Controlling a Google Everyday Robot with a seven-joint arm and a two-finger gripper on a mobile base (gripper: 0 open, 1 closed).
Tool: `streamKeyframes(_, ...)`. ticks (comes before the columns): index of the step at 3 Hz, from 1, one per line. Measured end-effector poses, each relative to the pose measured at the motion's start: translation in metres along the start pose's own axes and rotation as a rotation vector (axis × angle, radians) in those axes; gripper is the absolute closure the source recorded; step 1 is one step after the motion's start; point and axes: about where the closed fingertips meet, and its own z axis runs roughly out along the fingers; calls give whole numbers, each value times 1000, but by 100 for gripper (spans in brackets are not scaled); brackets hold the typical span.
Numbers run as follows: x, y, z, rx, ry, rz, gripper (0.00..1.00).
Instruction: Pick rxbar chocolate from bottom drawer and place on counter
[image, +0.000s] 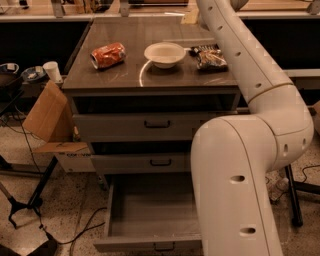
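Observation:
The bottom drawer (150, 212) is pulled open and its plain grey floor shows nothing on it; the arm hides its right part. A small dark flat bar (198, 49) that looks like the rxbar chocolate lies on the counter (125, 72), just behind a foil snack bag (211, 60) and partly hidden by the arm. My white arm (250, 150) rises from the lower right and leaves the picture at the top edge. My gripper is over the counter, mostly hidden behind the arm.
An orange soda can (108, 54) lies on its side at the counter's left and a white bowl (164, 53) stands in the middle. The two upper drawers (150, 125) are shut. A cardboard box (47, 117), stands and cables sit on the floor at left.

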Motion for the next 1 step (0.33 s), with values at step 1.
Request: streamKeyframes(1, 0, 0, 0, 0, 0, 0, 0)
